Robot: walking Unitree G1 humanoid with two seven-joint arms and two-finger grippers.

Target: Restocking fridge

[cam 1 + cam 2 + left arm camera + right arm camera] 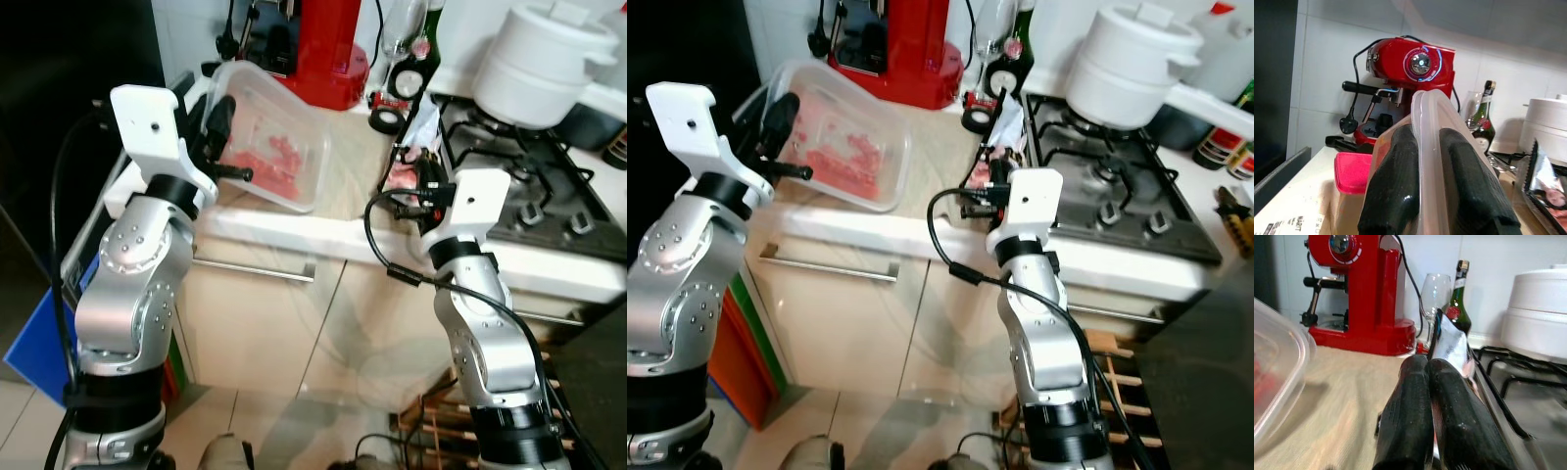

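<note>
Left eye view, red coffee machine, white pot

My head views are evenly lit and fairly sharp; the white pot is near blown out, and the area at far left is almost black. Straight edges bow toward the frame borders. My arm joints carry small specular highlights. In my left wrist view, my fingers are soft, close to the lens, with glare on the red coffee machine dial. My right wrist view is soft in the foreground, background sharper.
</note>
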